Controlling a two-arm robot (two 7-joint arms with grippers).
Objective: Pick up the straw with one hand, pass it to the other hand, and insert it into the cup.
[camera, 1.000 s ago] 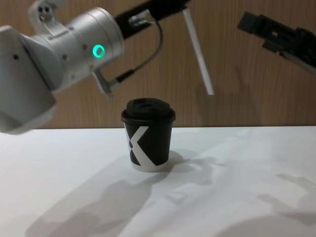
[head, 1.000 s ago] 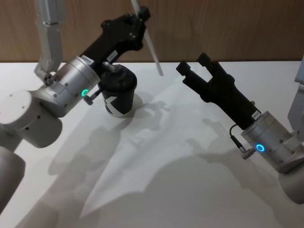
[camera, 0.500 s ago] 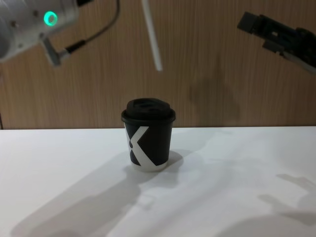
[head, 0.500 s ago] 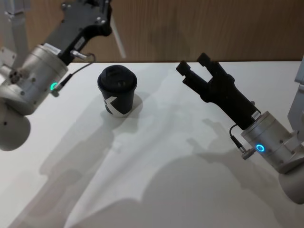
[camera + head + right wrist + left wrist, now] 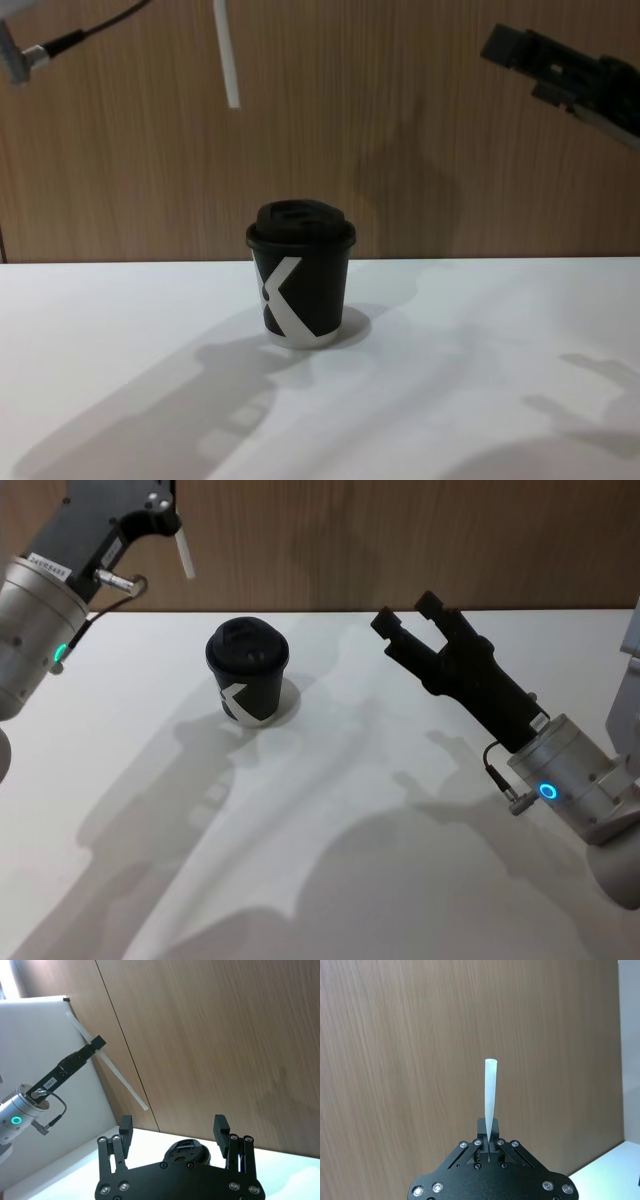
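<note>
2 white labels sit on the black body of the left gripper [image 5: 170, 525], their print too small to read; the black paper cup [image 5: 247, 670] bears a bold white X-like mark. The straw [image 5: 184, 556] is clamped between the left gripper's closed jaws, poking out on both sides of them, high above the white table [image 5: 350, 860], up and left of the cup and well apart from it. Its upper end is cut off at the chest view's top edge. The right gripper [image 5: 408, 613] hangs right of the cup, jaws spread and empty.
</note>
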